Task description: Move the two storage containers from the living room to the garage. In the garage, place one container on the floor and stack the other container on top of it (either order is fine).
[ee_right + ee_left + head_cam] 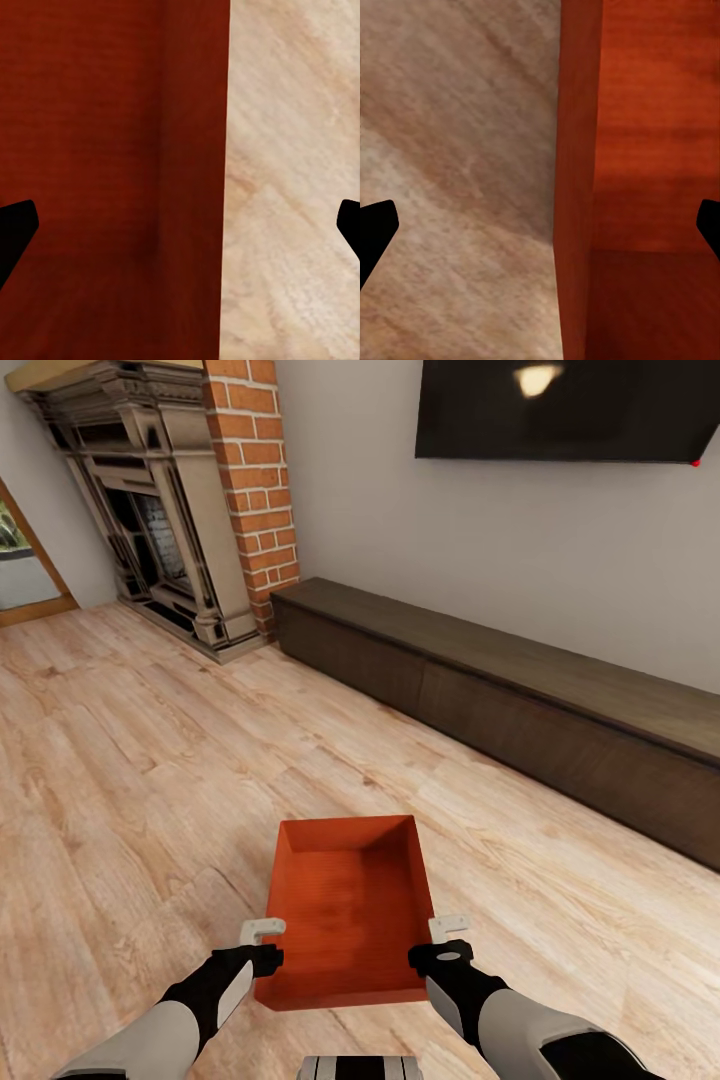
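Note:
One red-orange storage container (350,900) rests on the light wood-plank floor (150,760) of the living room, just in front of me. My left gripper (262,931) is open over the container's left wall (577,165), one finger outside it and one inside. My right gripper (449,927) is open in the same way astride the right wall (199,172). In both wrist views the black fingertips (375,232) (15,236) stand far apart and touch nothing. The second container, the garage and its concrete floor are out of view.
A long low dark-brown bench (520,700) runs along the wall ahead and to the right, under a black TV (570,410). A brick column (255,480) and fireplace (170,510) stand at the back left, beside a doorway (20,570). Wood floor stretches away to the left.

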Robot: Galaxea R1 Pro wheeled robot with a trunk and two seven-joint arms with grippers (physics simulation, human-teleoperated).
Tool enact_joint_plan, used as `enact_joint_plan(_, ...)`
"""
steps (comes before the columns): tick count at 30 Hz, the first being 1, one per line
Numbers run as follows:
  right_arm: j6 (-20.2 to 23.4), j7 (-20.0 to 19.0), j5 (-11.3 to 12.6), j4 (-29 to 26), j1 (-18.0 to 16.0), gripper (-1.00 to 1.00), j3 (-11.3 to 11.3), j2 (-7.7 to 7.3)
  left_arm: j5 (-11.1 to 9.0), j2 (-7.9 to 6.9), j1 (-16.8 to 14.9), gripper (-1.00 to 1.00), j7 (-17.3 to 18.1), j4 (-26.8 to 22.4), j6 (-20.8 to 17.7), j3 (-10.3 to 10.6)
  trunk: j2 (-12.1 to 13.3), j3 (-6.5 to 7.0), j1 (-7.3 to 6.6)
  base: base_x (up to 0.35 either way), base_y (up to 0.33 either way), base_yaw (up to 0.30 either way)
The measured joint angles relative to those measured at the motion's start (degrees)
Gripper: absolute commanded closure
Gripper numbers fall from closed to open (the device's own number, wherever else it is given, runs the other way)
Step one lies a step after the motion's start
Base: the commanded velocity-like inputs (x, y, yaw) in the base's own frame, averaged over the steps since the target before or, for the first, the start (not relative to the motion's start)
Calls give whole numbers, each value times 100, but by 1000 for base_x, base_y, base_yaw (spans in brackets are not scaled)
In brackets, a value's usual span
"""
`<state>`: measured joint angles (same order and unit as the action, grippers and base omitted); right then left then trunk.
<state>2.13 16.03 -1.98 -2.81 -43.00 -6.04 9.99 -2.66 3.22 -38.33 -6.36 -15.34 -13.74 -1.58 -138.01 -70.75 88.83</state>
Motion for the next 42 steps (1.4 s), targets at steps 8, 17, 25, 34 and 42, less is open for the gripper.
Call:
enact_joint_plan(8,6,-3,-1,0,1,-100,0,0,1,0,0,-100,-3,0,0,-2,0,0,0,0,0,0)
enact_joint_plan(17,2,-1,-1,0,1,-100,1,0,4,5,0,-100,-15,0,0,28,0,0,0,0,0,0)
enact_joint_plan(25,3,-3,-1,0,-1,-100,9,0,8,17,0,-100,-13,0,0,37,0,0,0,0,0,0)
enact_joint_plan(34,4,-2,-1,0,-2,-100,9,0,40,27,0,-100,-13,3,8,40,0,0,0,0,0,0)
enact_joint_plan(42,5,-1,0,0,1,-100,9,0,52,35,1,-100,-14,8,9,37,0,0,0,0,0,0)
